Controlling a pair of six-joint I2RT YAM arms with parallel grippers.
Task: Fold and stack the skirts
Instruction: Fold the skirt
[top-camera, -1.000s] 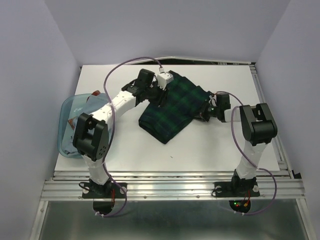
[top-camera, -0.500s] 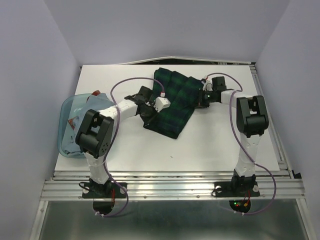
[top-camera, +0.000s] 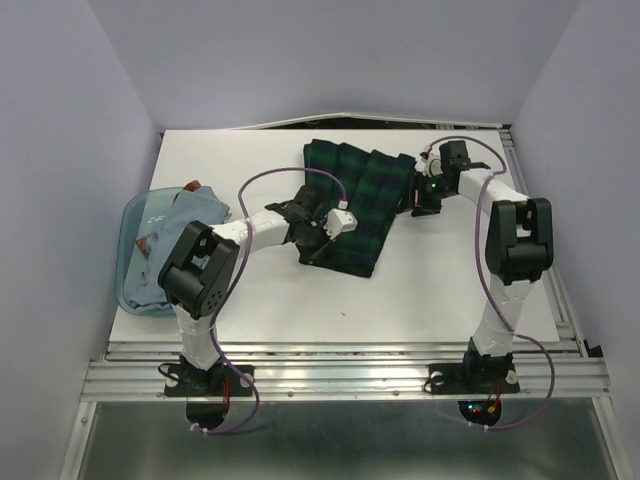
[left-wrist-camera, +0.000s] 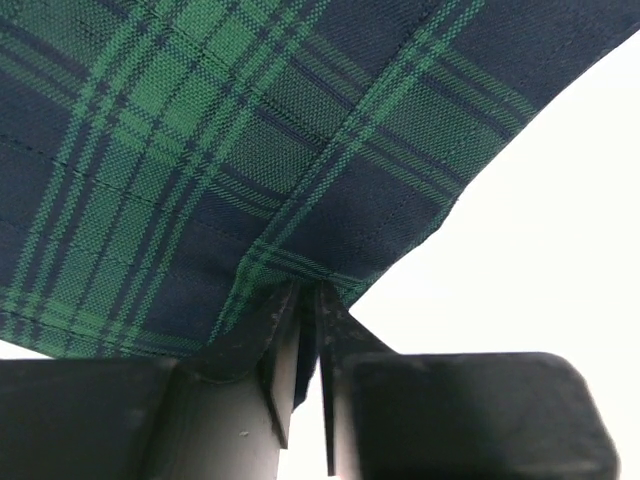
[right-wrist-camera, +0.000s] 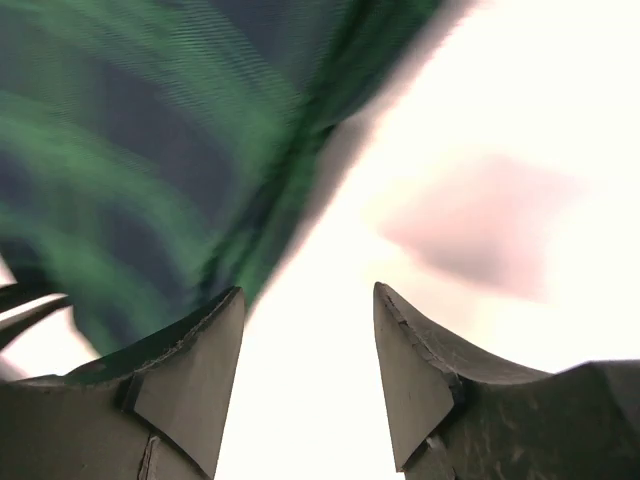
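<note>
A dark green-and-navy tartan skirt (top-camera: 358, 200) lies spread on the white table (top-camera: 300, 300), mid-back. My left gripper (top-camera: 312, 245) is at its near-left edge. In the left wrist view that gripper (left-wrist-camera: 308, 290) is shut on the hem of the tartan skirt (left-wrist-camera: 250, 150). My right gripper (top-camera: 421, 199) sits just off the skirt's right edge. In the right wrist view it (right-wrist-camera: 308, 292) stands open with only bare table between its fingers, and the blurred skirt (right-wrist-camera: 150, 150) is off to the upper left. A pale grey-blue skirt (top-camera: 203, 207) lies heaped in the tub.
A translucent blue plastic tub (top-camera: 140, 265) stands at the table's left edge, holding cloth with some reddish patches. Metal rails (top-camera: 340, 375) run along the near edge, and purple cables loop over both arms. Walls close in the left, right and back.
The right gripper has opened, let go of the tartan skirt and moved toward the back right. The left gripper has closed on the hem and dragged it nearer and rightward; the skirt now lies flatter.
</note>
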